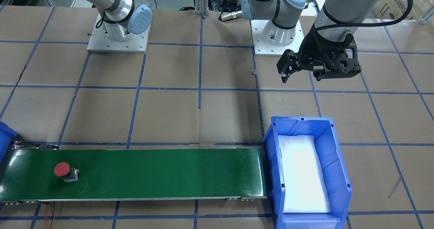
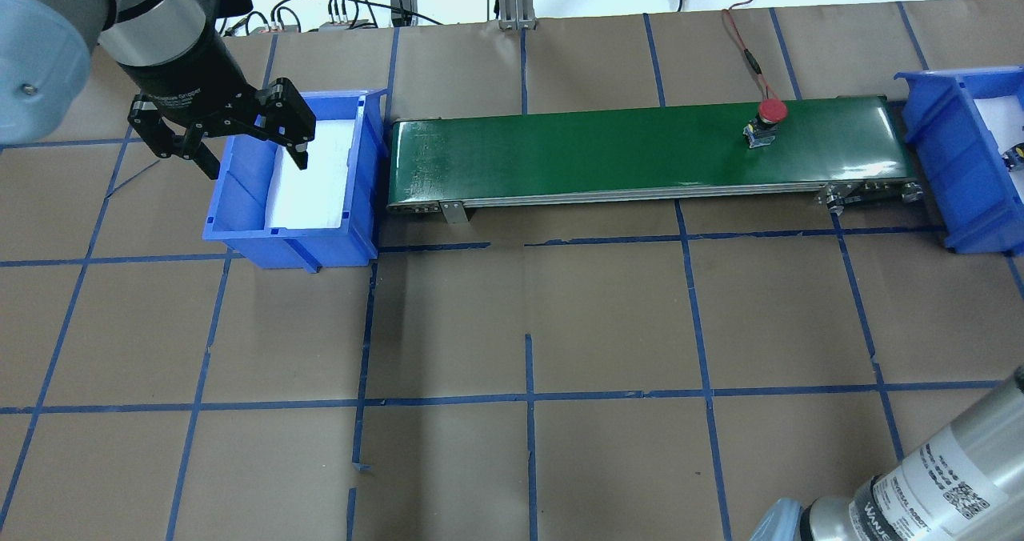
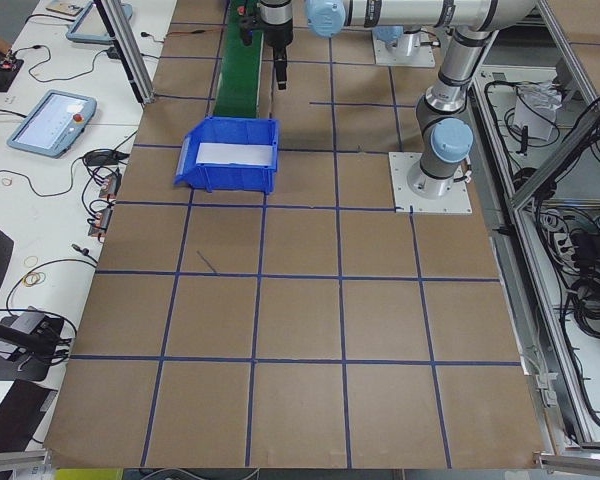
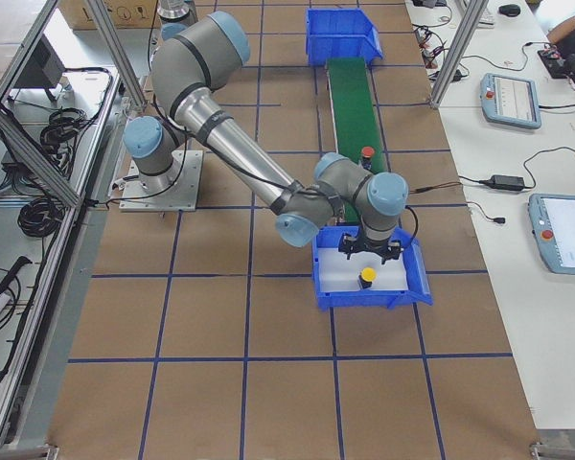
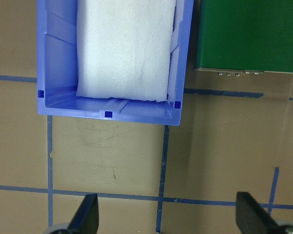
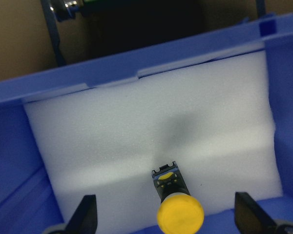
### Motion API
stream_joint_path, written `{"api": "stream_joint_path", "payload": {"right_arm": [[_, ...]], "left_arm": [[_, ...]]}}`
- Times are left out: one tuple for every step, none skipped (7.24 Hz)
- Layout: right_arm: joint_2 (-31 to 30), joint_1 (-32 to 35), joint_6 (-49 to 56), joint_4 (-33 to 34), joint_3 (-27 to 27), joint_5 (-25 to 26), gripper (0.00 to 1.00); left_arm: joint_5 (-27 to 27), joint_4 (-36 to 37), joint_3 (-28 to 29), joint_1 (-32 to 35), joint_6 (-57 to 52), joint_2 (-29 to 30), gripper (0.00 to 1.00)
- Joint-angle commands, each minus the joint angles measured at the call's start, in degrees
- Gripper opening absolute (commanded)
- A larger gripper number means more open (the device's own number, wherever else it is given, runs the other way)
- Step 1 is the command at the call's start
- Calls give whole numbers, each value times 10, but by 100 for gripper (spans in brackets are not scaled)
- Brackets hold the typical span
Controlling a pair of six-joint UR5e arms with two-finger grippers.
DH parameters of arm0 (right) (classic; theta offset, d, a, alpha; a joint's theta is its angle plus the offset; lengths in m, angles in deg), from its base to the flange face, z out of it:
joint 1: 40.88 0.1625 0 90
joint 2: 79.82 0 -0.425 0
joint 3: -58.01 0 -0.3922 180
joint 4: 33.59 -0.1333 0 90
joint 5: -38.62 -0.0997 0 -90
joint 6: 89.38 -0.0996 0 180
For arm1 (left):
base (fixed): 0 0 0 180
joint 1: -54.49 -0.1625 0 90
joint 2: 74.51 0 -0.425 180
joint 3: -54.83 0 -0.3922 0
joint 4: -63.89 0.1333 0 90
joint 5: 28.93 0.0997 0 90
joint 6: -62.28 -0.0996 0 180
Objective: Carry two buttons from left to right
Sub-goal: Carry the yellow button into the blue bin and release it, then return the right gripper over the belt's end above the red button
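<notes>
Front-facing view: the left gripper (image 1: 284, 74) hangs high over bare table (image 1: 203, 120) on the robot's side of the left bin (image 1: 340, 174), holding nothing. The red button (image 1: 62, 170) stands upright on the green belt (image 1: 152, 174), near the belt's end on the robot's right. The foam-lined left bin sits just beside the belt's other end.

Overhead view: the left fingers (image 2: 302, 153) are spread wide. One belt runs between two blue bins, and the right bin (image 2: 936, 165) sits at its far end. The table on the robot's side of the belt is broad and open.

Exterior right view: the right gripper (image 4: 369, 255) is above the right bin. The yellow button (image 4: 367, 277) lies beneath it (two buttons in all).

Left wrist view: both fingers stand far apart over table, with the bin's short wall ahead.

Right wrist view: the right fingers (image 6: 85, 214) are splayed wide. The yellow button rests on white foam (image 6: 136, 136) between them, touching neither, with its cap close to the bin's wall.
</notes>
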State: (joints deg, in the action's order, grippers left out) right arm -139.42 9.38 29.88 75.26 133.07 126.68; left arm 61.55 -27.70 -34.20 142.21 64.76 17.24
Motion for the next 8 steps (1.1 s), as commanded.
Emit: {"api": "stream_joint_path", "payload": {"right_arm": [[-64,57,-18,-61,-2,0,99],[-64,109,-26,-61,-2,-1,99],[-57,160,-32,-60,3,-2,98],[-40,197,-61,-52,10,-1,98],[-33,228,-87,-24,25,4,98],[-34,235,-81,-14,46,4,99],[-34,249,-80,-9,58,1,99],[-32,251,-80,-7,62,2,99]], "left_arm": [[0,0,0,0,0,0,100],[0,0,0,0,0,0,100],[0,0,0,0,0,0,100],[0,0,0,0,0,0,100],[0,0,0,0,0,0,100],[0,0,1,-1,0,0,100],[0,0,1,-3,0,0,100],[0,0,1,-1,0,0,100]]}}
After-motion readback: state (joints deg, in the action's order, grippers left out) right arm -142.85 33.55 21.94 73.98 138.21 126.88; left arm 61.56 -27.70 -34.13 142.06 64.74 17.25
